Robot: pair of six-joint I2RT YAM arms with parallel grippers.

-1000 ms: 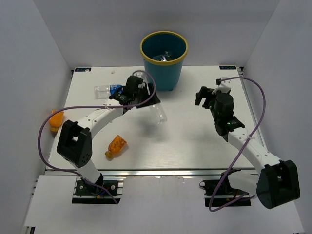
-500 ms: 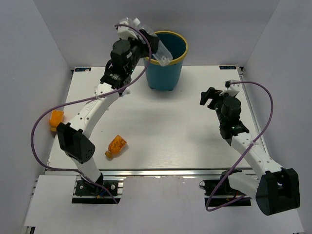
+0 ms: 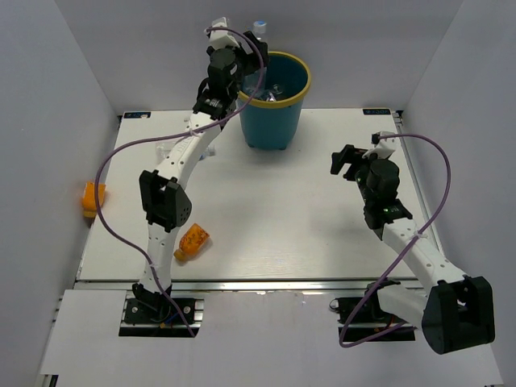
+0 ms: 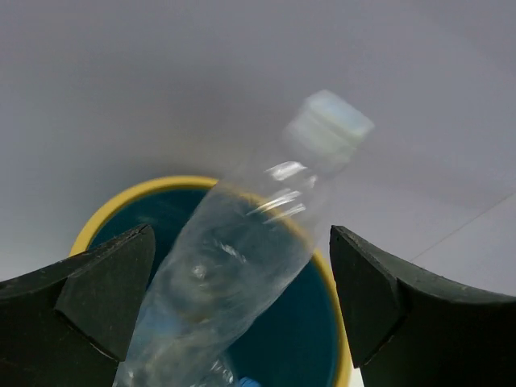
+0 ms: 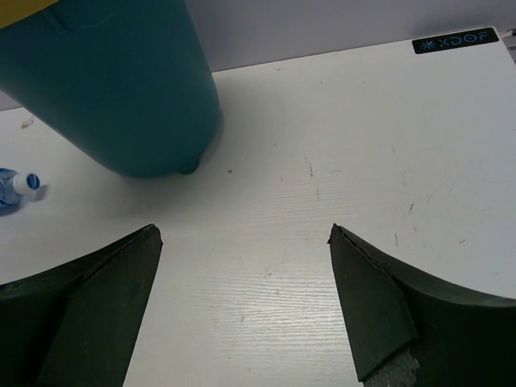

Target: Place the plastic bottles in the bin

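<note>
Right wrist view reads "XDOF" on a black sticker [image 5: 451,40] at the desk [image 5: 322,242] corner. Against a second ago, the left jaws have moved from low over the desk to above the bin [image 3: 272,121] and now stand wide open. The clear bottle [image 4: 242,266], blurred, is loose between them over the bin mouth. The right jaws are wide open and hold nothing. An orange bottle [image 3: 192,240] lies on the desk.

White table [image 3: 306,218] — walls [image 3: 363,48] seemingly pale grey

L gripper [image 4: 242,282] high, R gripper [image 5: 242,310] low, jaws spread
</note>
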